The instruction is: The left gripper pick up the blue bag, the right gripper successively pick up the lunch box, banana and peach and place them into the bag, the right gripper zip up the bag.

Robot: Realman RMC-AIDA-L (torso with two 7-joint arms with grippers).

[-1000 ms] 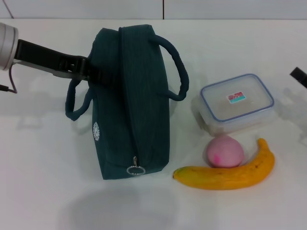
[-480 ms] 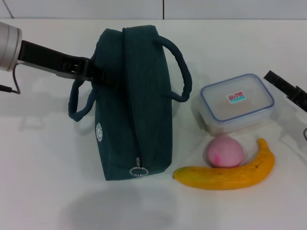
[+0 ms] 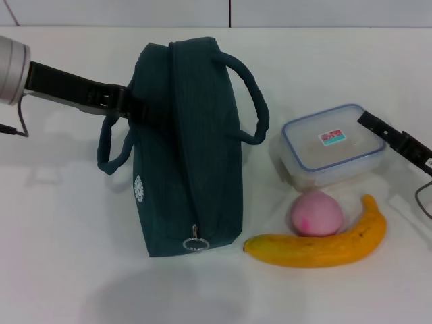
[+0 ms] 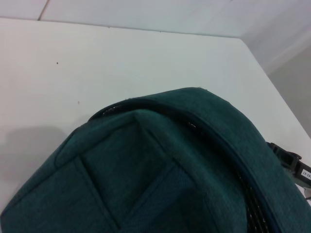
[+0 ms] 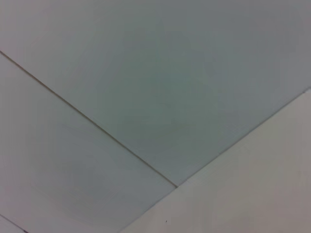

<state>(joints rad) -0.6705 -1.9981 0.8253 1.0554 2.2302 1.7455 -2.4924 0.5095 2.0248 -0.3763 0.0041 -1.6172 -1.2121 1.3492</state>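
The blue bag (image 3: 187, 152) carries a small white round logo (image 3: 138, 188) on its left side panel, design not readable. The lunch box (image 3: 333, 146) has a small sticker (image 3: 332, 138) on its lid, pink and cyan, text too small to read. A white label shows on the right arm near the frame edge, also unreadable.

The bag is unzipped, zipper line running along the top ridge to a silver ring pull (image 3: 196, 242) at the near end, but contents are not visible. The lunch box is closed, translucent white with a blue seal line (inside looks pale, cannot tell contents).

The bag sits on the white table (image 3: 61, 223), left of centre, dark teal fabric, one loop handle arching to the right, the other hanging on the left. The left gripper (image 3: 127, 106) comes in from the left and meets the bag's upper left side at the left handle; fingers are against the fabric, closed on the bag. The left wrist view shows the bag's end close up, with the table and wall behind it.

The peach (image 3: 316, 213) lies in front of the lunch box, touching the banana (image 3: 322, 245). The right gripper (image 3: 378, 128) reaches in from the right edge just over the box's right rim; it is holding nothing; how far open it is cannot be told.
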